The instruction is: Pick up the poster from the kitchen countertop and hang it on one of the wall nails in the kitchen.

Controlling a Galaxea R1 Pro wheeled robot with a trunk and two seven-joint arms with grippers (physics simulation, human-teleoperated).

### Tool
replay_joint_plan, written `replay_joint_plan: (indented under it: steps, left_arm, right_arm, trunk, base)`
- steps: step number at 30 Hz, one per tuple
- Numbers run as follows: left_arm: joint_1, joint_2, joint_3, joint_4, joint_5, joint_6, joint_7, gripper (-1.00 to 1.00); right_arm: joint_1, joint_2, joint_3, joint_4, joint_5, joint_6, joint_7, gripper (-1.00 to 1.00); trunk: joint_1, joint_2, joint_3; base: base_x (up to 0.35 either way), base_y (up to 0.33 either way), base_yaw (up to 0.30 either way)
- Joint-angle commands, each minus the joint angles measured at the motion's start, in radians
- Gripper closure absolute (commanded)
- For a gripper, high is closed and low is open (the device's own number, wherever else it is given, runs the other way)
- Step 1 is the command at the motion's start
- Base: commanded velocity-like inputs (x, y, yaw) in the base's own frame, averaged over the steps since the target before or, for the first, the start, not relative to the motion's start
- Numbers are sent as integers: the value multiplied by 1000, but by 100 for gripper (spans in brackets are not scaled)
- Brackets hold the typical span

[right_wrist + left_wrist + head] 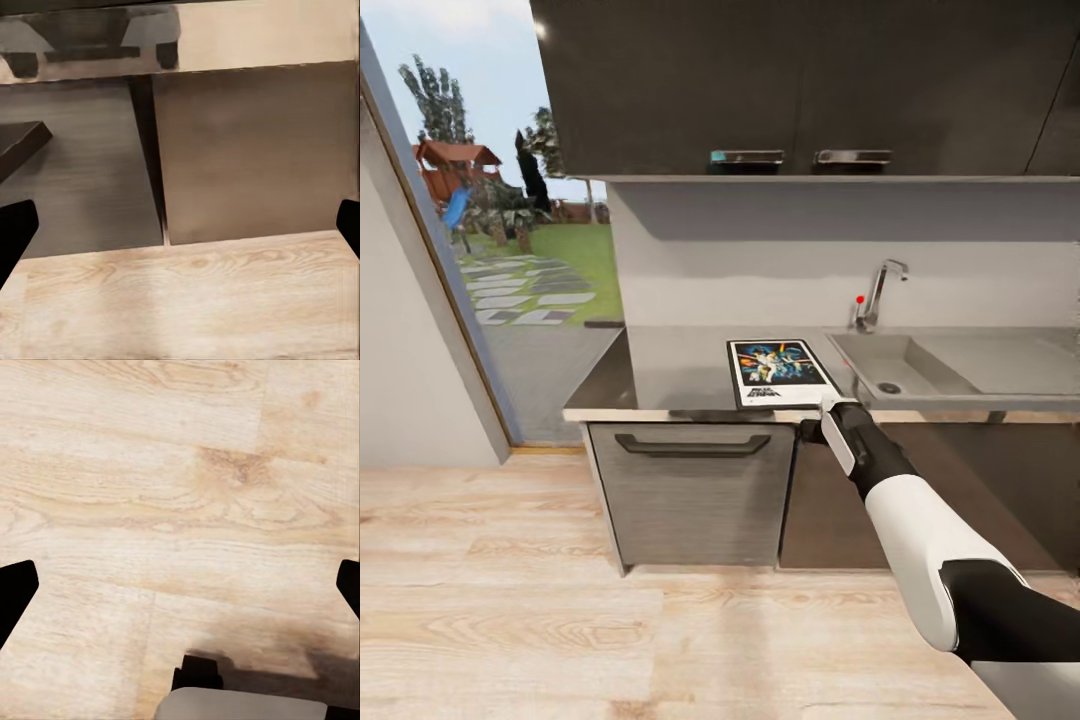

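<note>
sink (960,365): cut by frame edge | poster (780,372): near corner behind right arm (920,520)

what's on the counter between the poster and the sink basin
Nothing: in the head view, bare grey kitchen countertop separates the poster from the sink basin.

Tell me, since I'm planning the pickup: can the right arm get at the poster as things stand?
Probably yes. The right claw already sits at the countertop's front edge beside the poster's near right corner, with nothing between them. Its wrist camera faces the cabinet fronts, so it must rise first.
</note>
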Motion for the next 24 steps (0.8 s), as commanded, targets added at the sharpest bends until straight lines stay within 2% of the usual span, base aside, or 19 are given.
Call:
replay_joint_plan:
  steps: [1,9,13,24]
  left_arm:
    - [1,0,1,-1,1,-2,-1,-100]
    - [0,0,1,-1,1,-2,-1,-100]
    - [1,-4,1,-4,1,-5,-1,-100]
    - [1,-4,1,-4,1,-5,-1,-100]
  right_arm:
    - [-1,0,0,-1,-10,3,-8,-100]
    - [0,1,0,-9,-10,1,-8,-100]
    - [1,5,7,-13,-34,-17,-8,-100]
    - [1,5,7,-13,-34,-17,-8,-100]
  trunk:
    - [-1,-1,-1]
    - [-1,-1,-1]
    - [-1,-1,-1]
    - [-1,-1,-1]
  base:
    - [-268,0,0]
    - [-125,0,0]
    - [0,0,0]
    - [0,0,0]
